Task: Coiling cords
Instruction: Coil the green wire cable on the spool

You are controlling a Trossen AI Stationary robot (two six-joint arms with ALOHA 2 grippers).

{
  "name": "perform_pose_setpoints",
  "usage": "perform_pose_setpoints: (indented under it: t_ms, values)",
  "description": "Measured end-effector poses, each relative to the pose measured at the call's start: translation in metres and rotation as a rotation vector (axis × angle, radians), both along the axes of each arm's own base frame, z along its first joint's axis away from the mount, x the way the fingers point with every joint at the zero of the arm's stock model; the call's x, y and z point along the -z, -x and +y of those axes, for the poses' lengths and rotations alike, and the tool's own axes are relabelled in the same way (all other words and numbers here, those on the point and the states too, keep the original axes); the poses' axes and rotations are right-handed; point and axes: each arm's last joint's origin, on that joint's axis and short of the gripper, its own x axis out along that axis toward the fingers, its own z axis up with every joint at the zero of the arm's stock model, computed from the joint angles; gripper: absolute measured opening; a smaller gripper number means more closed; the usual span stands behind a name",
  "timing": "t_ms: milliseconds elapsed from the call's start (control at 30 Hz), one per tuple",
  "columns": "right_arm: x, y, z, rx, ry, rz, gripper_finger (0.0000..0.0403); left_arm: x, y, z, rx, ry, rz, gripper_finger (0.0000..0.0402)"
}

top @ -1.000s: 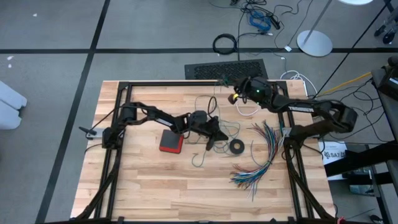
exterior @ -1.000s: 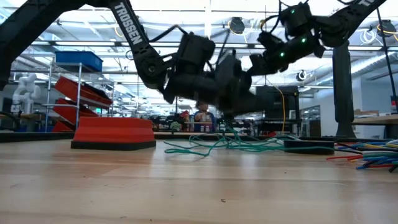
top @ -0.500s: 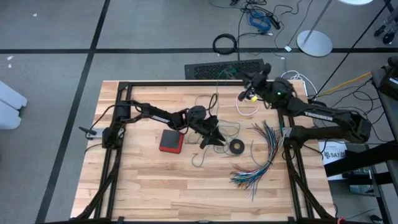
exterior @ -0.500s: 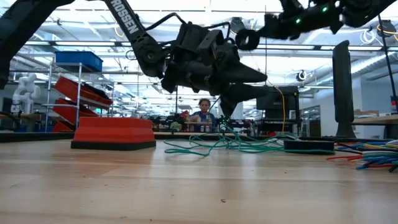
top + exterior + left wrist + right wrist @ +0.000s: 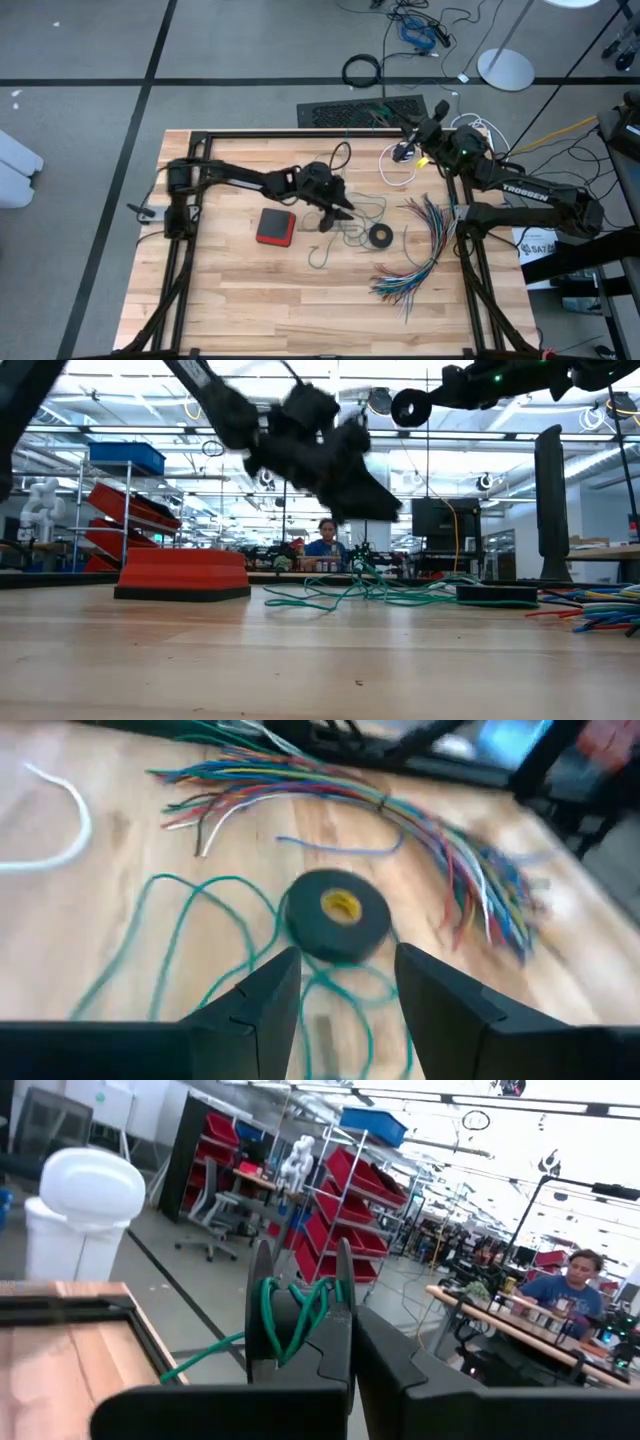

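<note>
The teal-green cord (image 5: 352,212) lies in loose loops on the wooden table (image 5: 230,300), seen low across it (image 5: 370,592); one end rises to my right gripper (image 5: 404,150), which is shut on a black spool above the table's far right. My left gripper (image 5: 335,214) hovers open above the loops, between the red box and the black tape ring (image 5: 338,913), and touches nothing (image 5: 345,988). The white cord (image 5: 396,176) lies curved on the table below the right gripper. My right gripper pinches the rim of this spool, wound with the teal-green cord (image 5: 295,1312), between its two fingers. The fingers point about level, away over the table's far edge. The spool is lifted clear, and one strand (image 5: 205,1360) runs slack down toward the table.
A red box (image 5: 276,227) sits left of the loops. A fanned bundle of multicoloured wires (image 5: 425,250) lies at the right. The black tape ring (image 5: 380,236) rests flat between them. Bare wood fills the near half. A person sits at a bench far behind (image 5: 326,540).
My left gripper has opened, let go of the teal-green cord and risen off the table, drawing back a little toward the left. My right gripper, still shut on the black spool, has risen and moved toward the table's right edge, drawing its end of the cord up.
</note>
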Motion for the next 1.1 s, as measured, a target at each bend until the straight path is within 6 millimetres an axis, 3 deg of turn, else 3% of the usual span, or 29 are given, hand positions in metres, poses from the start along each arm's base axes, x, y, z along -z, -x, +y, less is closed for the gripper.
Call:
perform_pose_setpoints:
  t_ms: [200, 367, 600, 833, 933, 1100]
  values:
    - [0.000, 0.000, 0.000, 0.008, 0.012, 0.015, 0.0000, -0.066, 0.032, -0.017, -0.070, -0.335, 0.000, 0.0171]
    - [0.000, 0.000, 0.000, 0.008, 0.013, 0.013, 0.0000, -0.094, 0.063, -0.019, -0.140, -0.421, 0.102, 0.0171]
    - [0.000, 0.000, 0.000, 0.008, 0.011, 0.013, 0.0000, -0.089, 0.079, -0.030, -0.169, -0.309, 0.286, 0.0171]
    - [0.001, 0.000, 0.000, -0.003, 0.000, 0.007, 0.0000, -0.074, 0.082, -0.042, -0.264, -0.426, 0.360, 0.0171]
    - [0.001, 0.000, 0.000, -0.003, -0.004, 0.011, 0.0000, -0.082, 0.077, -0.042, -0.288, -0.459, 0.270, 0.0171]
    - [0.000, -0.001, 0.001, -0.028, -0.003, -0.001, 0.0000, -0.101, 0.060, -0.041, -0.327, -0.500, -0.084, 0.0171]
